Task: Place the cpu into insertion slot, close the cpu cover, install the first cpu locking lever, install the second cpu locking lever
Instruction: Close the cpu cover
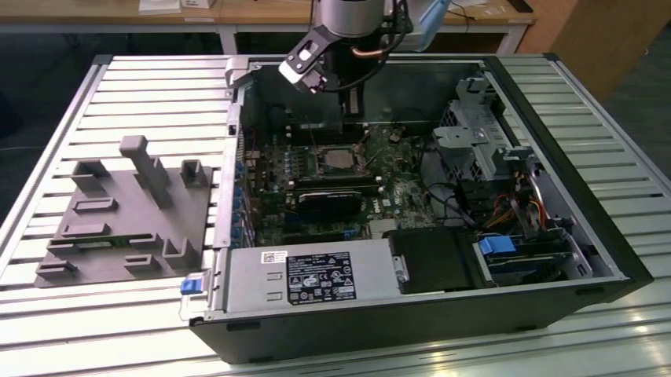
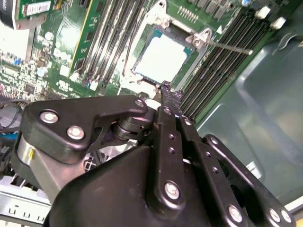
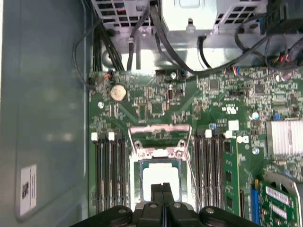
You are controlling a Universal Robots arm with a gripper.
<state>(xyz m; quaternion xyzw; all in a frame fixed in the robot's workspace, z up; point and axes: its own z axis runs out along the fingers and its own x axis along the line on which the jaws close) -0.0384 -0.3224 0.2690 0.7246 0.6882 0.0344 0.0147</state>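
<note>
Desktop computer case [image 1: 587, 165] lies open on its side. Inside, the chip [image 3: 161, 174] sits flat in the socket [image 3: 136, 184] on the green board [image 3: 213, 104], pale top showing. The cover frame [image 3: 161, 128] is flipped open beside the socket. The black gripper [image 3: 163, 188] hangs right over the chip, fingers [image 3: 157, 192] pressed together, gripping nothing.
</note>
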